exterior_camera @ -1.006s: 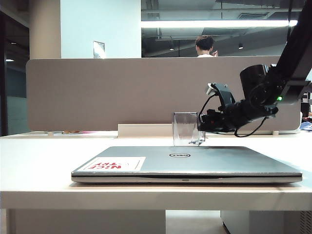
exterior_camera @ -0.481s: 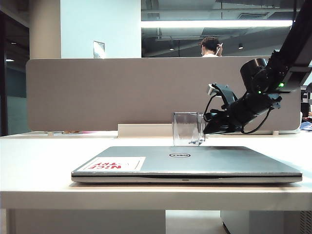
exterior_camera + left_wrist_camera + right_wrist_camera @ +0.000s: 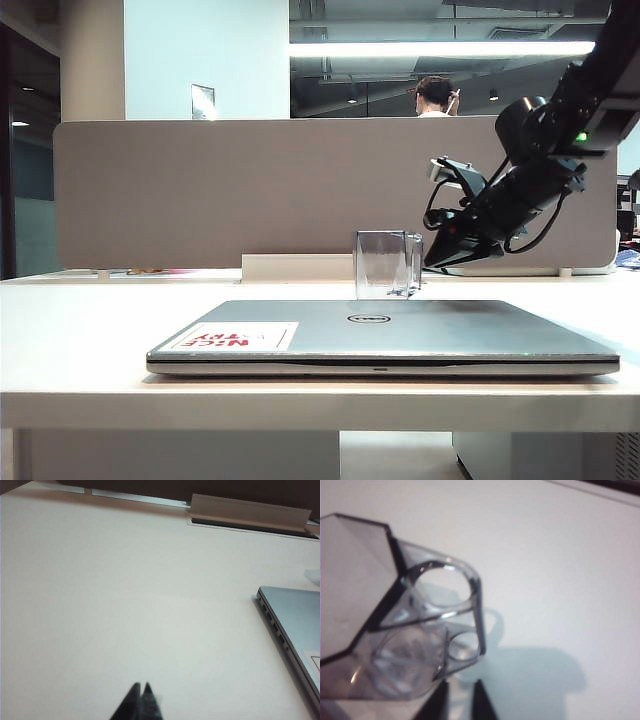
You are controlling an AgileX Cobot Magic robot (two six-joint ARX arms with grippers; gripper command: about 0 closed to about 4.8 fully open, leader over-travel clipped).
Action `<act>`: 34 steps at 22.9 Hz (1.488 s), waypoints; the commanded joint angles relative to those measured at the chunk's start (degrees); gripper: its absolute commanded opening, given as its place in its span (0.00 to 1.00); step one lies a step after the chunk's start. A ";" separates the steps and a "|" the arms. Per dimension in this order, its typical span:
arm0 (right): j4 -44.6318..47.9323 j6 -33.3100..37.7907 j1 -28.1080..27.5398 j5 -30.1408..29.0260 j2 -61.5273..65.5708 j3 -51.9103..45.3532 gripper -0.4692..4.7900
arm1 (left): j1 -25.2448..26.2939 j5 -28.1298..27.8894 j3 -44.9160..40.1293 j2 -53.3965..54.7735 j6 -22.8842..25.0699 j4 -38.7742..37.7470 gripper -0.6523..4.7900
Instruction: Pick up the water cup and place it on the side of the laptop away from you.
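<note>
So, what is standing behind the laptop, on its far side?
Behind the laptop the water cup stands upright on the table. The laptop's far edge hides its base. The right gripper hangs apart beside it, jaws parted; the left gripper is shut, elsewhere.

A pale, off-white table (image 3: 90, 330) carries everything here. The closed laptop (image 3: 385, 335) lies flat at its middle. At twelve o'clock from the laptop stands the water cup (image 3: 385, 265), upright, seemingly resting on the tabletop, though the lid hides its base.
</note>
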 commanded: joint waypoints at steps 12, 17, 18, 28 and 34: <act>-10.82 0.15 3.41 -6.10 -4.02 0.11 0.08 | 0.07 0.04 0.11 0.04 -0.17 -0.94 0.11; -10.60 0.24 5.97 -5.46 -4.02 0.11 0.08 | 0.07 0.04 0.11 0.04 -0.17 -0.94 0.11; -10.27 0.24 6.34 -5.40 -4.02 0.11 0.08 | 0.07 0.04 0.11 0.04 -0.17 -0.94 0.11; -4.81 0.26 8.83 -1.11 -4.00 0.11 0.08 | 0.07 0.04 0.11 0.04 -0.15 -0.94 0.11; -0.42 0.28 10.51 0.24 -3.96 0.11 0.08 | 0.07 0.04 0.11 0.04 -0.15 -0.94 0.11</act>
